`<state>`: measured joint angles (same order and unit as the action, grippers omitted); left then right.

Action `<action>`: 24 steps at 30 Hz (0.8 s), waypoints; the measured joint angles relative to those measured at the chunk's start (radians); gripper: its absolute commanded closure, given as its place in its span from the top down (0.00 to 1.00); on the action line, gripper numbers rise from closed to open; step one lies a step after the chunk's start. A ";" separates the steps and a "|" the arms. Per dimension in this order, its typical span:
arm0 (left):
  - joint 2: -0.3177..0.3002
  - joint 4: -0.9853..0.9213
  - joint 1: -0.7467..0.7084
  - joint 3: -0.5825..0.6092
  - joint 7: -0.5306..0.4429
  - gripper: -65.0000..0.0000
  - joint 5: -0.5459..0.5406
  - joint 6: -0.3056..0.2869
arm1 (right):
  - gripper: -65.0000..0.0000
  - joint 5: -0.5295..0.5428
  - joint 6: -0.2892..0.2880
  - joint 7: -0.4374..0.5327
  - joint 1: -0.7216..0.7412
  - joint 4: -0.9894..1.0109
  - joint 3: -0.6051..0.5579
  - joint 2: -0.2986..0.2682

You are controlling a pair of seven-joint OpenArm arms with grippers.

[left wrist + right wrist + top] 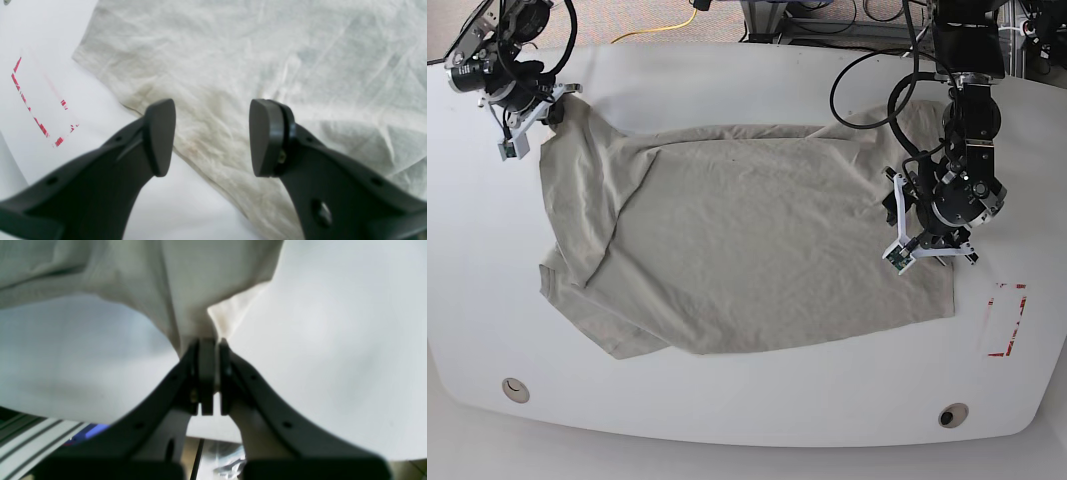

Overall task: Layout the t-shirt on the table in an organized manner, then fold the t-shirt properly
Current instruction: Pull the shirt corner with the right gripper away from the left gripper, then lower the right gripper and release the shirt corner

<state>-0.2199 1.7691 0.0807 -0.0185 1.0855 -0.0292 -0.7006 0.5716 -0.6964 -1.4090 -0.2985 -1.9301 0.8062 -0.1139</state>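
Right gripper [212, 340] pinches t-shirt [747, 240] edge; left gripper [212, 136] half open, empty, shirt beneath on table [757, 420]

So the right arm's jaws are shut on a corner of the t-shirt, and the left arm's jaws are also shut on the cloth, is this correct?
Not quite. The right gripper is indeed shut on the t-shirt, but the left gripper is open: the left wrist view shows its jaws standing apart above the shirt's edge, holding nothing.

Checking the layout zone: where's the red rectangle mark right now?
In the base view the red rectangle mark sits on the table near its right edge, just beyond the t-shirt hem corner, below the left tool.
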 measured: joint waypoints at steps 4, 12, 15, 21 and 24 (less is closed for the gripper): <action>0.001 0.000 0.000 0.000 0.000 0.49 -0.001 0.000 | 0.03 -0.002 0.000 0.002 -0.071 -0.045 0.000 0.053; 0.000 0.000 -0.001 0.000 0.000 0.49 0.000 0.000 | 0.03 0.107 0.000 -0.001 -0.204 -0.066 0.034 0.105; 0.000 0.000 -0.001 0.000 -0.001 0.49 -0.001 0.000 | 0.03 0.161 0.000 0.002 -0.241 -0.066 0.086 0.101; 0.000 0.000 -0.016 0.000 -0.001 0.49 -0.002 0.000 | 0.03 0.267 0.000 -0.002 -0.293 -0.066 0.147 0.078; 0.002 0.000 -0.023 0.000 0.005 0.49 -0.001 0.000 | 0.04 0.297 0.000 0.004 -0.304 -0.068 0.173 0.066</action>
<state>-0.2184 1.7687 0.0574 -0.0185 1.0908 -0.0299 -0.7006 0.8684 -0.6960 -1.4052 -0.6022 -1.9976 0.9794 -0.0483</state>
